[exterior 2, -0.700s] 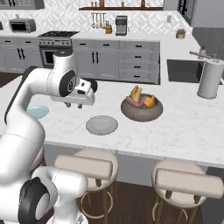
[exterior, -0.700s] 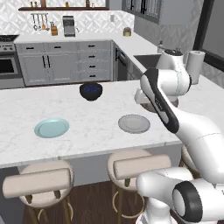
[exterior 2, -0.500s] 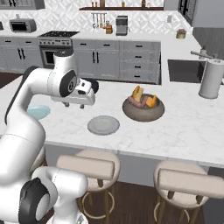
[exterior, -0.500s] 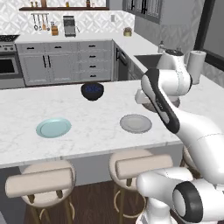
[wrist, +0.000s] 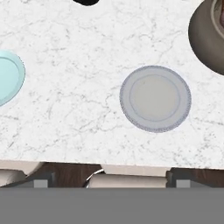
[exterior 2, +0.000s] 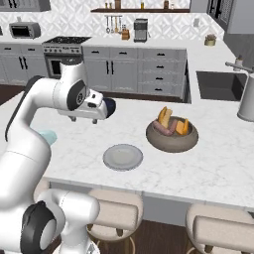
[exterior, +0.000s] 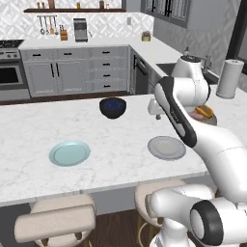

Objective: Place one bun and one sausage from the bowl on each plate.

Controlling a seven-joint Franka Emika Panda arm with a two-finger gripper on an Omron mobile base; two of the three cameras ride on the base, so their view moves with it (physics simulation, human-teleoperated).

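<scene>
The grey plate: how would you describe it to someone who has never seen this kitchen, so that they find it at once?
Look at the white marble island counter with stools under its near edge. Near that edge, beside the brown bowl of buns and sausages, lies the grey plate. It is empty, flat and light grey, unlike the pale blue plate further along.

Home kitchen: marble island point(exterior: 120, 140), grey cabinets point(exterior: 77, 72), stove point(exterior 2: 64, 42), sink point(exterior 2: 218, 84).
</scene>
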